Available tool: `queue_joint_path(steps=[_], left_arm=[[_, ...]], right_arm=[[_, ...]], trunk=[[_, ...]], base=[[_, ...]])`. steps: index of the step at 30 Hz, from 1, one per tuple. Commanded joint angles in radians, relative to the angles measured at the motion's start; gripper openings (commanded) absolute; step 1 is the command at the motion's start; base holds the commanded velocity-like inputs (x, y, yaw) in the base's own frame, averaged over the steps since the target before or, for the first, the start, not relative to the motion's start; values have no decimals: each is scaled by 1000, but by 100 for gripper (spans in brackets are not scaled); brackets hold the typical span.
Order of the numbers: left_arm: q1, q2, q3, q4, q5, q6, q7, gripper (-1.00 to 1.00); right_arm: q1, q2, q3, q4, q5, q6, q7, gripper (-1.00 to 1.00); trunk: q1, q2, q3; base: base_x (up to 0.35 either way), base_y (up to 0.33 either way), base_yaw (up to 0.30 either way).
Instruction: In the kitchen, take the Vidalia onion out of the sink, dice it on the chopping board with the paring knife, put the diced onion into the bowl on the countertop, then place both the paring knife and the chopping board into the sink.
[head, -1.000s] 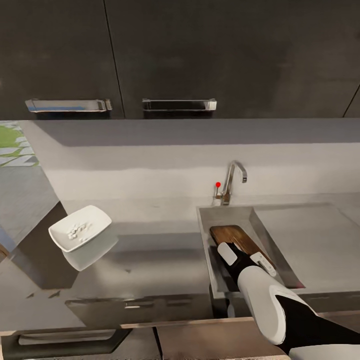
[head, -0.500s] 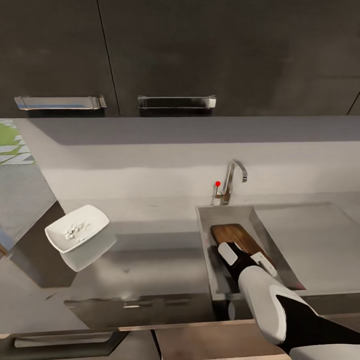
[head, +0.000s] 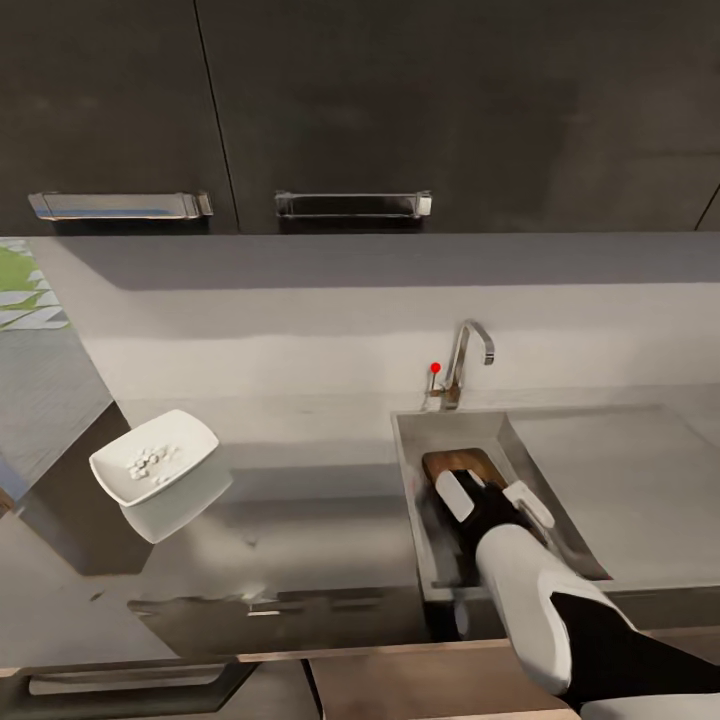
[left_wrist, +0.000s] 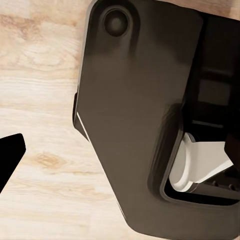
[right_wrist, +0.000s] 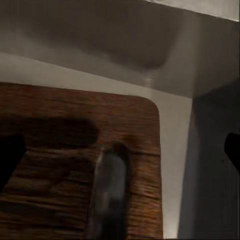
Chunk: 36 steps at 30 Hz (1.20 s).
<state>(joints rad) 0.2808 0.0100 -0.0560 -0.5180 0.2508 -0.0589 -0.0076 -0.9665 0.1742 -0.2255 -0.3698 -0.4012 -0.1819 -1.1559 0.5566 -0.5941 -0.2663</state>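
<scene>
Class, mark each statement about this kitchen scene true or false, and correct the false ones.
1. The board lies inside the sink. True.
2. The bowl sits in the sink. False: it stands on the countertop, to the left of the sink.
3. The bowl holds small white onion pieces. True.
4. The tap stands at the front edge of the counter. False: it stands behind the sink, by the wall.
5. The right tool is over the bowl. False: it is over the board in the sink.
</scene>
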Motion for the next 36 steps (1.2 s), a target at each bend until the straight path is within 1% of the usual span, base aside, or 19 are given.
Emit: queue_joint_path(steps=[1,2,3,4,5,6,9,11,13,14,15,17,21,24,26,28,29,32,36], left_arm=[[0,1,-5,-1,10,-2,0,100],[0,1,-4,-1,10,-2,0,100],[0,2,-4,-2,10,-2,0,100],[0,1,-5,-2,10,-2,0,100],[1,1,-4,-2,10,-2,0,100],[0,1,-4,-2,10,-2,0,100],[0,1,-4,-1,10,-2,0,100],[0,1,-4,-1,10,-2,0,100],[0,1,-4,-1,10,-2,0,100],[0,2,-4,-2,10,-2,0,100],[0,2,-4,-2,10,-2,0,100],[0,2,-4,-1,10,-2,0,100],[0,4,-4,-1,11,-2,0,100],[0,4,-4,-1,11,-2,0,100],[0,4,-4,-1,11,-2,0,100],[0,4,-4,-2,11,-2,0,100],[0,4,-4,-1,11,-2,0,100],[0,4,-4,-1,11,-2,0,100],[0,4,-4,-2,11,-2,0,100]], right_arm=[[0,0,32,-42,-5,0,-3,100],[0,0,66,-87,-4,18,-6,100],[0,0,112,-158,-4,68,-10,100],[0,0,137,-204,-4,115,-12,100],[0,0,155,-248,-4,168,-13,100],[0,0,170,-307,-4,248,-14,100],[0,0,198,-397,-5,368,-9,100],[0,0,241,-417,-5,394,-6,100],[0,0,338,-427,-8,406,3,100],[0,0,400,-432,-11,409,12,100],[1,0,433,-440,-11,410,21,100],[9,0,480,-480,-12,412,47,100],[66,0,503,-603,-13,457,97,100],[151,0,540,-761,-12,542,151,100],[210,0,561,-851,-10,573,166,100],[250,0,579,-905,-10,583,171,100],[276,-25,610,-949,-11,588,173,100],[299,-70,660,-997,-13,588,174,100],[321,-83,679,-1029,-13,588,174,100]], trunk=[[0,-1,-1],[0,-1,-1],[0,-1,-1],[0,-1,-1],[0,-1,-1],[0,-1,-1],[0,-1,-1],[0,-1,-1],[0,-1,-1],[0,-1,-1],[0,-1,-1],[0,-1,-1],[0,-1,-1],[0,-1,-1],[0,-1,-1],[0,-1,-1],[0,-1,-1],[0,-1,-1],[0,-1,-1]], base=[[0,0,0],[0,0,0],[0,0,0],[0,0,0],[0,0,0],[0,0,0],[0,0,0],[0,0,0],[0,0,0],[0,0,0],[0,0,0],[0,0,0],[0,0,0],[0,0,0],[0,0,0],[0,0,0],[-6,0,0],[-101,0,0],[-276,0,0]])
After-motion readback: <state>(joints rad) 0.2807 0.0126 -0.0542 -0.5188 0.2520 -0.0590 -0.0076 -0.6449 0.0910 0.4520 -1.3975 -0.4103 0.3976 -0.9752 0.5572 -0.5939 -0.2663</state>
